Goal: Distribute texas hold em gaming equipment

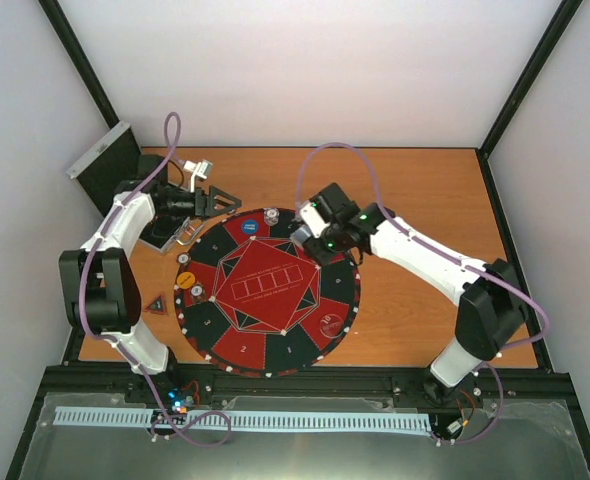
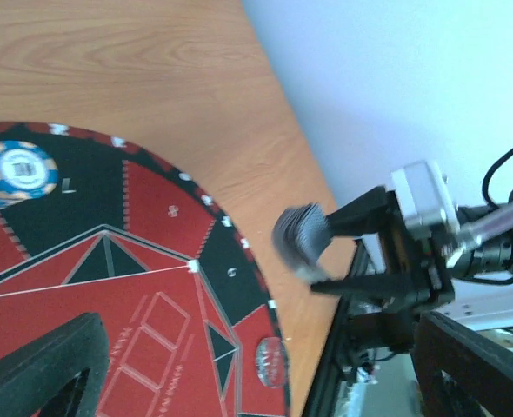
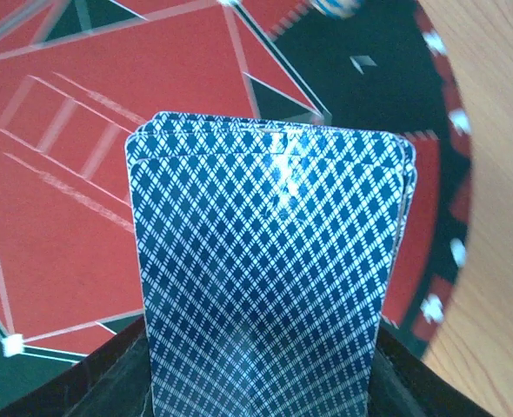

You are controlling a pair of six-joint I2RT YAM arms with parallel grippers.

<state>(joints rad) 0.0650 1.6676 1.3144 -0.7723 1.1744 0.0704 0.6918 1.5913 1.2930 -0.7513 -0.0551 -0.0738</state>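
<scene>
Wooden table (image 1: 415, 190), white walls (image 1: 315, 70) all round, black frame posts (image 1: 79, 62) in the far corners. Round red-and-black mat (image 1: 237, 345) lies on the table's left-centre. My right tool (image 1: 308, 238) grips a deck of cards (image 3: 265, 278) above the mat's far-right rim. My left tool (image 1: 225, 201) is released, jaws spread, near a blue chip (image 1: 248, 227) on the mat.

The bench (image 1: 415, 180) is wood-grain, orange-brown, smooth with a soft sheen. The round mat (image 1: 275, 255) on it looks matt, kinda felt or rubber, can't tell which. The cards (image 3: 265, 269) above the mat are glossy coated stock, with a bright highlight near the top edge. The blue chip (image 2: 17, 169) at the mat's rim looks like hard plastic with a printed label, and the clear chip (image 2: 271, 360) at the rim is see-through plastic.
</scene>
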